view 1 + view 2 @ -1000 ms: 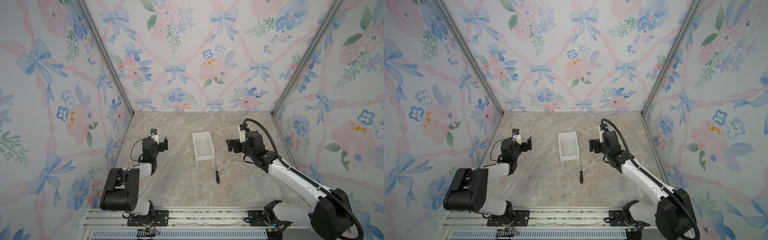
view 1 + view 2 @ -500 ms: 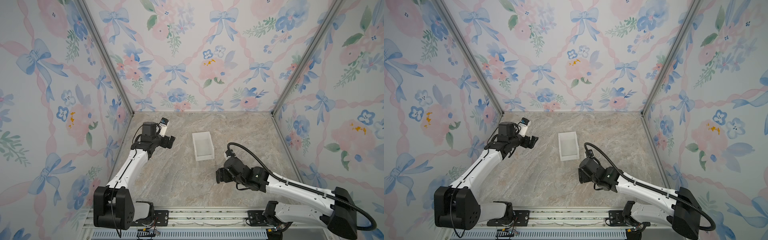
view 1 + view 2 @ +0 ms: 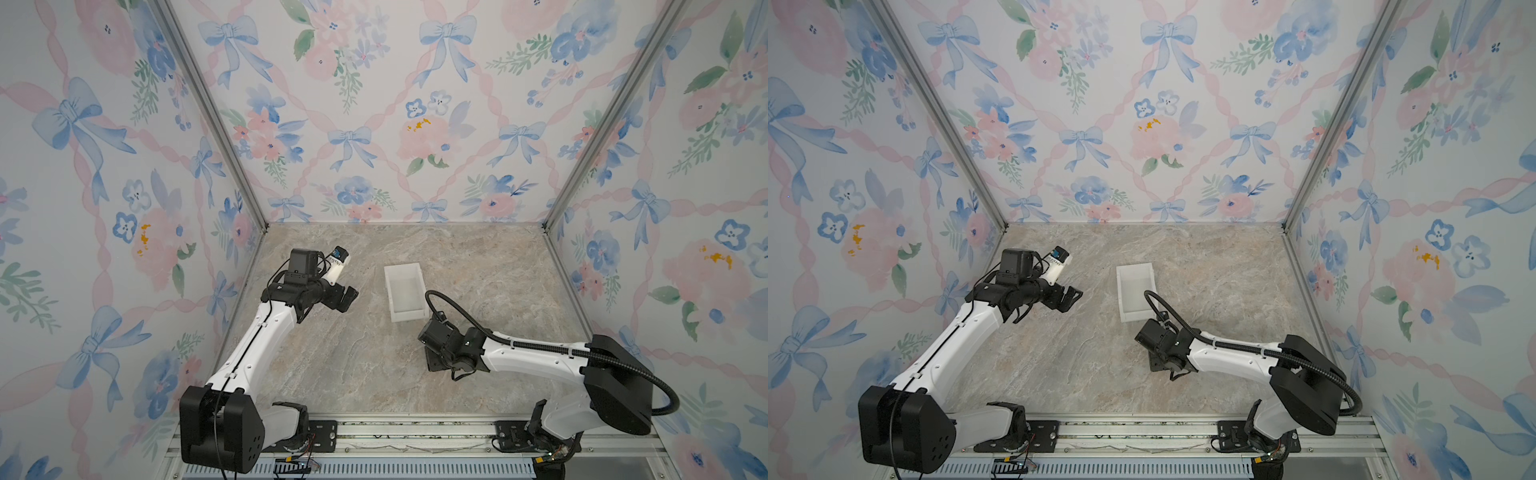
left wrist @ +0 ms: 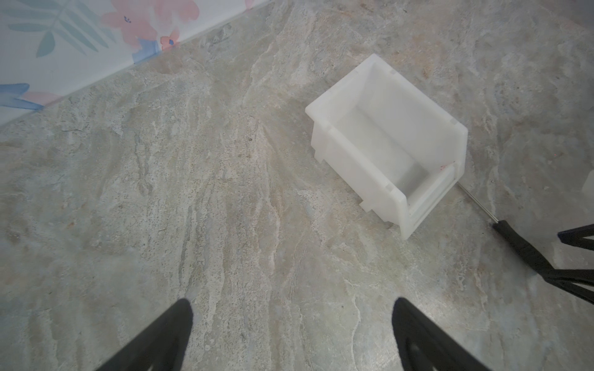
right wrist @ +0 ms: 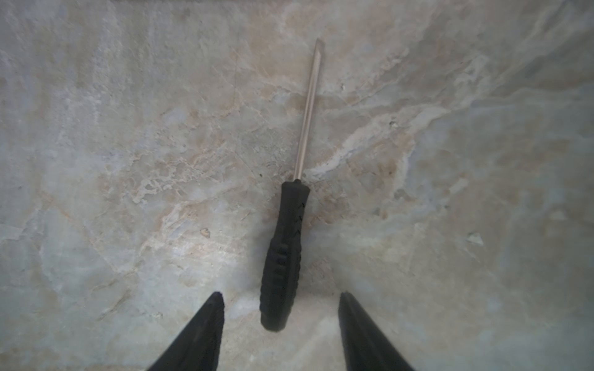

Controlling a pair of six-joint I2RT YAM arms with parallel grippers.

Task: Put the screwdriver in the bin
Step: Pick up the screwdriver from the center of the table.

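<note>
While the screwdriver (image 5: 284,253) is lying on the bench (image 5: 128,160), its handle is being straddled, untouched, by the part-open right hand (image 5: 280,294); left hand (image 4: 292,300) open, empty.

Marbled tabletop (image 3: 353,365) with bin (image 4: 350,160) and screwdriver (image 5: 284,257)

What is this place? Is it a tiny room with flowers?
Probably a small robot test booth, not a real room: a left arm and right arm on a metal rail, flowery panels around a marble-look tabletop, one white bin.
</note>
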